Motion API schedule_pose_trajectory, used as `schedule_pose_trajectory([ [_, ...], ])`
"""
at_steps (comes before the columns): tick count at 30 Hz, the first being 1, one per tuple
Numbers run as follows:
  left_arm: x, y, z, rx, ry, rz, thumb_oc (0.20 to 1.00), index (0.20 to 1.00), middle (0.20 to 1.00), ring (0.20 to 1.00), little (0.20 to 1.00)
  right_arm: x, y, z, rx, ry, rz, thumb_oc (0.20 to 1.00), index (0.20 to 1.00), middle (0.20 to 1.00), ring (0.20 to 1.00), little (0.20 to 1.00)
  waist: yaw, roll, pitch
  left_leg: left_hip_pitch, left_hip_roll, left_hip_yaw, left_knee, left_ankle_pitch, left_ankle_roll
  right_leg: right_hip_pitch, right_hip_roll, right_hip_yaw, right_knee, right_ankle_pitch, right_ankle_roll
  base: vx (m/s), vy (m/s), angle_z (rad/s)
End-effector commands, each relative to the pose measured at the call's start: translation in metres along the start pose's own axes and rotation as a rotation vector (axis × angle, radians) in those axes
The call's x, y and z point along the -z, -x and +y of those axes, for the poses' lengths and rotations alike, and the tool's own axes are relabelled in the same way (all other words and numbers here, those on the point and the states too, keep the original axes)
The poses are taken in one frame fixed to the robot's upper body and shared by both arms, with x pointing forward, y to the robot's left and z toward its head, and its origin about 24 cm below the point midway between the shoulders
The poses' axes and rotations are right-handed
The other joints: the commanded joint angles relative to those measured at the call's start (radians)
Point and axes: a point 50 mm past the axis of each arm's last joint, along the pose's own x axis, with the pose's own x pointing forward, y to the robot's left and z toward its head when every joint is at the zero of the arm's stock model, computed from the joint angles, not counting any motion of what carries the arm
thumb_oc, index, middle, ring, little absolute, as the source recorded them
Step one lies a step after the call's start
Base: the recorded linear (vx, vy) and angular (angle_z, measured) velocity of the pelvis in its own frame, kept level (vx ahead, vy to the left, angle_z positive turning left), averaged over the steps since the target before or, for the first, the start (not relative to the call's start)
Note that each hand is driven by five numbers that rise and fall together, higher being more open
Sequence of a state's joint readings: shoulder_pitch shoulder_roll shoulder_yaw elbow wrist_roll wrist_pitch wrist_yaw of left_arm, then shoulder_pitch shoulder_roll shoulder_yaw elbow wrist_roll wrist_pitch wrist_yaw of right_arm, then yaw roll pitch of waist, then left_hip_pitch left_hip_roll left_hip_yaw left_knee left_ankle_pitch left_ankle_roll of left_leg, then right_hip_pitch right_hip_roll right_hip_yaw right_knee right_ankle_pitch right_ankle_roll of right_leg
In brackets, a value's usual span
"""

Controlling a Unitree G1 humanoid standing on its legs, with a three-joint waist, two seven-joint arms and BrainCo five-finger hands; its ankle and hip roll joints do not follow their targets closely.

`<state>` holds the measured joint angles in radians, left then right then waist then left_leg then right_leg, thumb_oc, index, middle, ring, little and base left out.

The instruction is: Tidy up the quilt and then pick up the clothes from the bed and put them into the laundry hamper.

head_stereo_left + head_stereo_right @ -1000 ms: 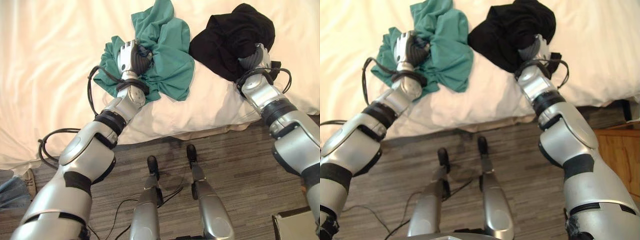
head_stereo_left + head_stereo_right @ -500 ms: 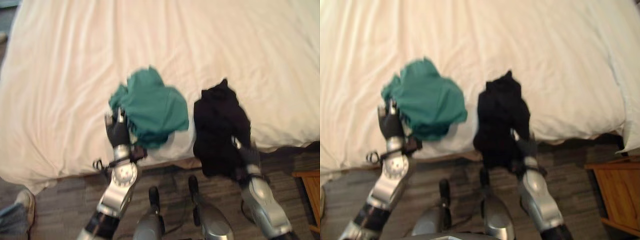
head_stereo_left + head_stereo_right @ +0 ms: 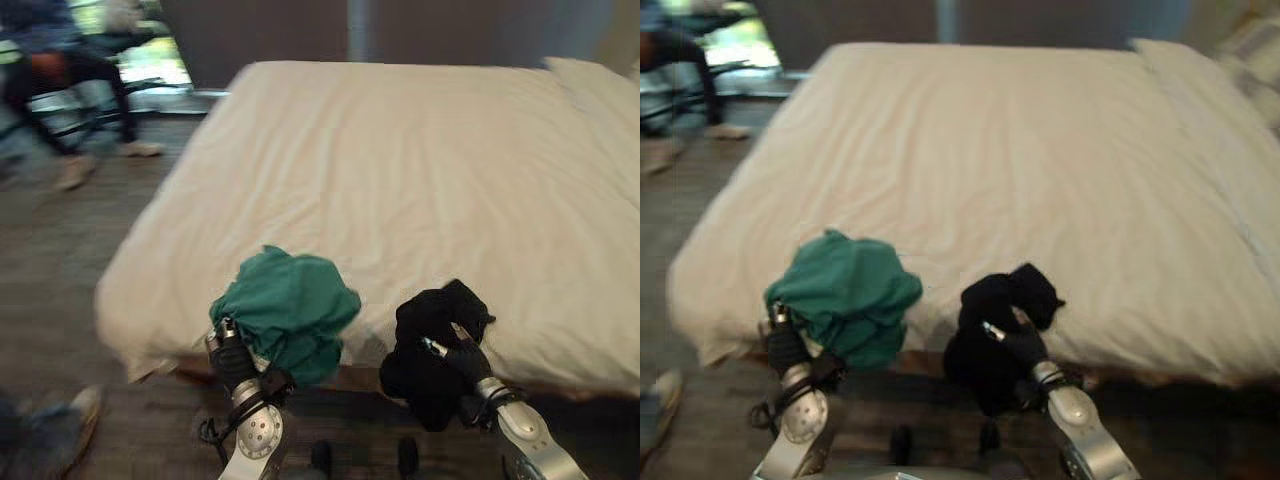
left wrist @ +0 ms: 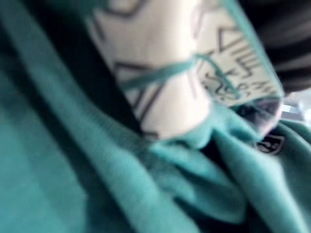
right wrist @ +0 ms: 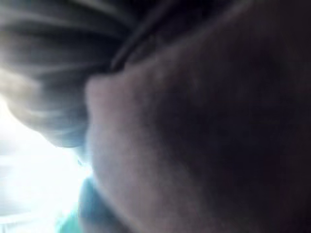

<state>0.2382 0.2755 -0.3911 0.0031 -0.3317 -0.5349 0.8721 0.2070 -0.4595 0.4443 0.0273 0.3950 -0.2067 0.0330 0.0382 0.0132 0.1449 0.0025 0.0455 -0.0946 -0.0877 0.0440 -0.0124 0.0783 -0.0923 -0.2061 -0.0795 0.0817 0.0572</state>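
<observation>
A smoothed cream quilt (image 3: 420, 170) covers the wide bed (image 3: 700, 300), faint creases running toward twelve o'clock. At about seven o'clock the left hand (image 3: 232, 360) holds a bunched teal garment (image 3: 290, 310) clear of the bed edge, fingers clenched into its soft folds; a white printed label shows in the wrist view. At five o'clock the right hand (image 3: 462, 358) grips a limp black garment (image 3: 425, 350) hanging in a dark clump, likely lifted together for carrying to the hamper.
</observation>
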Motion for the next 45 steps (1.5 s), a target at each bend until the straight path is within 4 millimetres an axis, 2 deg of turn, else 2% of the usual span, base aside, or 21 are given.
schedule_pose_trajectory([
  [1,-0.024,-0.018,0.006,0.054,-0.006,-0.185,0.2,0.2,0.2,0.2,0.2,-0.021,-0.005,0.011,-0.04,-0.021,-0.17,0.2,0.2,0.2,0.2,0.2,0.054,-0.045,0.008,-0.008,0.062,0.072,0.006,0.049,-0.06,0.048,-0.077,-0.126,0.064,-0.053,0.1,-0.17,0.199,2.07],
  [2,-0.025,-0.023,0.008,0.093,0.001,-0.184,0.2,0.2,0.2,0.2,0.2,-0.021,-0.001,0.01,0.005,-0.027,-0.18,0.2,0.2,0.2,0.2,0.2,0.061,-0.043,0.009,-0.027,0.091,0.18,0.024,0.08,-0.082,0.074,-0.106,-0.231,0.073,-0.049,0.116,-0.19,0.259,2.4],
  [3,-0.027,-0.026,0.007,0.123,0.007,-0.188,0.2,0.2,0.2,0.2,0.2,-0.021,-0.001,0.009,0.038,-0.03,-0.184,0.2,0.2,0.2,0.2,0.2,0.059,-0.046,0.008,-0.043,0.105,0.229,0.064,0.079,-0.089,0.086,-0.125,-0.279,0.08,-0.048,0.123,-0.16,0.333,3.07],
  [5,-0.029,-0.031,0.007,0.141,0.009,-0.197,0.2,0.2,0.2,0.2,0.2,-0.023,-0.007,0.008,0.045,-0.024,-0.195,0.2,0.2,0.2,0.2,0.2,0.075,-0.055,0.003,-0.055,0.124,0.278,0.159,0.026,-0.102,0.113,-0.167,-0.318,0.102,-0.054,0.142,-0.1,0.328,2.88],
  [7,-0.029,-0.032,0.005,0.157,0.011,-0.201,0.2,0.2,0.2,0.2,0.2,-0.025,-0.012,0.009,0.041,-0.022,-0.205,0.2,0.2,0.2,0.2,0.2,0.092,-0.058,0.004,-0.064,0.113,0.282,0.206,-0.005,-0.096,0.126,-0.196,-0.332,0.112,-0.042,0.144,-0.08,0.315,2.1],
  [9,-0.023,-0.034,0.002,0.194,-0.014,-0.176,0.2,0.2,0.2,0.2,0.2,-0.025,-0.021,0.009,0.106,-0.053,-0.211,0.2,0.2,0.2,0.2,0.2,0.13,-0.048,0.0,-0.064,0.06,0.24,0.162,-0.013,-0.061,0.163,-0.264,-0.358,0.174,-0.002,0.148,0.06,0.363,1.64],
  [10,-0.021,-0.038,0.001,0.197,-0.026,-0.159,0.2,0.2,0.2,0.2,0.2,-0.024,-0.024,0.009,0.126,-0.066,-0.208,0.2,0.2,0.2,0.2,0.2,0.135,-0.052,0.0,-0.069,0.03,0.209,0.158,-0.014,-0.044,0.176,-0.291,-0.362,0.202,0.037,0.161,0.17,0.369,2.81],
  [11,-0.02,-0.042,-0.001,0.237,-0.045,-0.161,0.2,0.2,0.2,0.2,0.2,-0.023,-0.031,0.013,0.172,-0.088,-0.208,0.2,0.2,0.2,0.2,0.2,0.146,-0.06,0.015,-0.057,-0.037,0.156,0.15,-0.027,-0.001,0.144,-0.366,-0.328,0.341,0.141,0.187,0.17,0.335,2.71],
  [13,-0.019,-0.044,0.0,0.255,-0.045,-0.153,0.2,0.2,0.2,0.2,0.2,-0.022,-0.034,0.017,0.194,-0.095,-0.212,0.2,0.2,0.2,0.2,0.2,0.137,-0.055,0.024,-0.05,-0.063,0.131,0.131,-0.009,0.026,0.091,-0.395,-0.275,0.439,0.195,0.181,0.11,0.201,1.89],
  [14,-0.014,-0.044,0.001,0.316,-0.047,-0.132,0.2,0.2,0.2,0.2,0.2,-0.021,-0.028,0.014,0.256,-0.117,-0.221,0.2,0.2,0.2,0.2,0.2,0.093,-0.047,0.029,-0.031,-0.084,0.047,0.096,-0.007,0.046,-0.017,-0.272,-0.103,0.459,0.134,0.157,0.11,0.041,1.47],
  [16,-0.012,-0.044,0.001,0.333,-0.049,-0.13,0.2,0.2,0.2,0.2,0.2,-0.019,-0.024,0.013,0.266,-0.115,-0.226,0.2,0.2,0.2,0.2,0.2,0.069,-0.045,0.024,-0.02,-0.089,0.007,0.071,-0.002,0.052,-0.067,-0.205,-0.028,0.443,0.103,0.141,0.14,-0.074,2.2],
  [17,-0.012,-0.046,-0.001,0.331,-0.041,-0.135,0.2,0.2,0.2,0.2,0.2,-0.018,-0.022,0.012,0.253,-0.098,-0.239,0.2,0.2,0.2,0.2,0.2,0.043,-0.046,0.02,-0.011,-0.088,-0.011,0.056,0.002,0.05,-0.108,-0.156,0.018,0.389,0.091,0.127,0.13,-0.134,2.27],
  [18,-0.011,-0.045,-0.004,0.335,-0.037,-0.139,0.2,0.2,0.2,0.2,0.2,-0.018,-0.021,0.01,0.254,-0.089,-0.247,0.2,0.2,0.2,0.2,0.2,0.023,-0.049,0.019,-0.003,-0.086,-0.023,0.046,-0.001,0.051,-0.13,-0.103,0.059,0.342,0.071,0.117,0.15,-0.15,2.04],
  [19,-0.011,-0.042,-0.01,0.347,-0.026,-0.141,0.2,0.2,0.2,0.2,0.2,-0.017,-0.018,0.002,0.268,-0.083,-0.251,0.2,0.2,0.2,0.2,0.2,-0.006,-0.059,0.016,0.014,-0.091,-0.045,0.026,-0.006,0.055,-0.137,-0.019,0.111,0.257,0.01,0.105,0.12,-0.118,1.11],
  [21,-0.01,-0.036,-0.014,0.357,-0.023,-0.146,0.2,0.2,0.2,0.2,0.2,-0.015,-0.013,-0.006,0.285,-0.077,-0.242,0.2,0.2,0.2,0.2,0.2,-0.021,-0.07,0.005,0.019,-0.105,-0.067,0.012,-0.009,0.057,-0.118,0.019,0.151,0.199,-0.015,0.095,0.08,-0.103,1.06],
  [26,-0.018,-0.03,-0.023,0.389,-0.01,-0.161,0.2,0.2,0.2,0.2,0.2,-0.017,-0.015,-0.014,0.305,-0.072,-0.245,0.2,0.2,0.2,0.2,0.2,-0.01,-0.075,-0.02,0.009,-0.098,-0.048,0.0,0.001,0.029,-0.057,0.051,0.142,0.065,-0.016,0.08,0.02,-0.081,0.43],
  [28,-0.015,-0.028,-0.025,0.385,-0.014,-0.144,0.2,0.2,0.2,0.2,0.2,-0.018,-0.015,-0.017,0.306,-0.068,-0.237,0.2,0.2,0.2,0.2,0.2,-0.017,-0.075,-0.029,0.006,-0.105,-0.054,0.0,0.0,0.025,-0.043,0.069,0.168,0.028,-0.01,0.073,0.05,-0.009,-0.22],
  [33,-0.014,-0.023,-0.019,0.306,-0.023,-0.143,0.2,0.2,0.2,0.2,0.2,-0.018,-0.017,-0.017,0.245,-0.058,-0.208,0.2,0.2,0.2,0.2,0.2,-0.01,-0.064,-0.038,-0.006,-0.099,-0.02,0.001,0.001,0.013,-0.024,0.078,0.155,-0.008,-0.017,0.059,0.02,0.012,-0.38],
  [34,0.072,0.028,-0.009,0.669,0.031,0.55,0.2,0.2,0.2,0.2,0.2,0.046,0.03,-0.047,0.385,-0.279,0.172,0.2,0.2,0.2,0.2,0.2,-0.065,-0.018,0.012,-0.076,-0.063,0.02,0.058,0.02,-0.002,-0.021,0.046,0.092,-0.005,-0.039,0.048,0.04,0.033,-0.32],
  [41,0.073,0.031,-0.008,0.663,0.035,0.559,0.2,0.2,0.2,0.2,0.2,0.049,0.031,-0.045,0.386,-0.281,0.196,0.2,0.2,0.2,0.2,0.2,-0.06,-0.017,0.009,-0.078,-0.071,0.019,0.097,-0.008,0.004,-0.016,0.031,0.096,0.014,-0.049,0.049,0.1,0.049,0.02],
  [45,0.073,0.03,-0.004,0.673,0.023,0.575,0.2,0.2,0.2,0.2,0.2,0.049,0.025,-0.04,0.406,-0.284,0.185,0.2,0.2,0.2,0.2,0.2,-0.046,-0.017,0.015,-0.094,-0.07,0.038,0.155,-0.04,0.023,-0.03,-0.017,0.087,0.11,-0.083,0.065,0.13,0.081,-0.08],
])
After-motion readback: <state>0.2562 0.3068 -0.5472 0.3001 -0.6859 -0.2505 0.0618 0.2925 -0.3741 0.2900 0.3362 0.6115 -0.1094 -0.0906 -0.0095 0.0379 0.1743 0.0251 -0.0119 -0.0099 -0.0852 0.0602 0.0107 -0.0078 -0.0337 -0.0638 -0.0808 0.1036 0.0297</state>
